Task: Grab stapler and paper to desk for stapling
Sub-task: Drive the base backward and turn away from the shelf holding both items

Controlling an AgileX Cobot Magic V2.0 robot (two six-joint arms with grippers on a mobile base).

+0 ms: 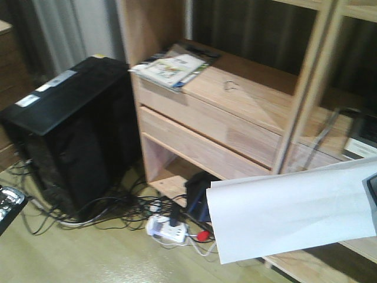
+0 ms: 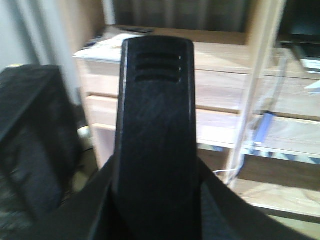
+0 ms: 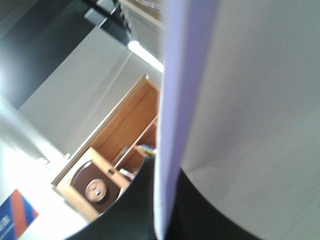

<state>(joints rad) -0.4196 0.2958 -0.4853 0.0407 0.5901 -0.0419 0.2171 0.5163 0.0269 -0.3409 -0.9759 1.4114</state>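
Observation:
In the left wrist view the black stapler (image 2: 154, 125) stands upright up the middle of the frame, ridged end on top, with my left gripper (image 2: 155, 205) shut on its lower part. The white paper (image 1: 288, 209) hangs out flat to the left in front of the shelving. It is held at its right edge by my right gripper (image 1: 372, 197), which is mostly out of frame. The right wrist view shows the paper (image 3: 250, 100) almost edge-on, pinched in my right gripper (image 3: 165, 210). The desk just shows at the far left of the front view.
A light-wood shelving unit (image 1: 235, 112) with drawers carries magazines (image 1: 174, 68) on its top. A black computer tower (image 1: 70, 130) stands on the floor to its left. Cables and a white power strip (image 1: 168, 229) lie on the floor between them.

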